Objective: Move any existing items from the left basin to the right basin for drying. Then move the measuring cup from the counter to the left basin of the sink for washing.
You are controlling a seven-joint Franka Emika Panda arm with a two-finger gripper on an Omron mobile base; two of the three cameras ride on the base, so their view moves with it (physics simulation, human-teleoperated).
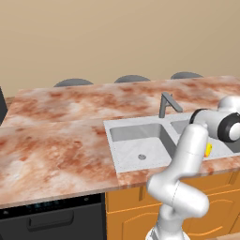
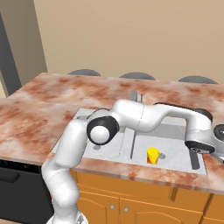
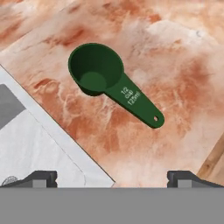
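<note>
Your hand (image 3: 112,177) hangs above the marbled desk (image 3: 175,74) with its two dark fingertips (image 3: 40,178) spread wide apart and nothing between them, so it is open and empty. Looking down along it, you see the dark green measuring cup (image 3: 111,83) lying flat on the stone, bowl facing up, its long straight handle reaching away from the bowl with white size lettering and a small hole near the end. The cup sits near the sink's pale rim (image 3: 57,135) but does not touch it, and it is clear of your fingertips.

From the right base camera, your arm stretches across the sink (image 2: 83,114) and the hand (image 2: 195,161) sits over the desk (image 2: 52,87) at the sink's right end. The small yellow carton (image 2: 152,155), red mark low on its front, stands on the floor of the right basin (image 2: 175,146), near the front wall.

From the left base camera, the left basin (image 1: 126,152) shows its round drain hole and a bare speckled floor, the grey faucet (image 1: 167,104) stands behind the divider, and a sliver of the yellow carton (image 1: 208,150) peeks out past your forearm.
</note>
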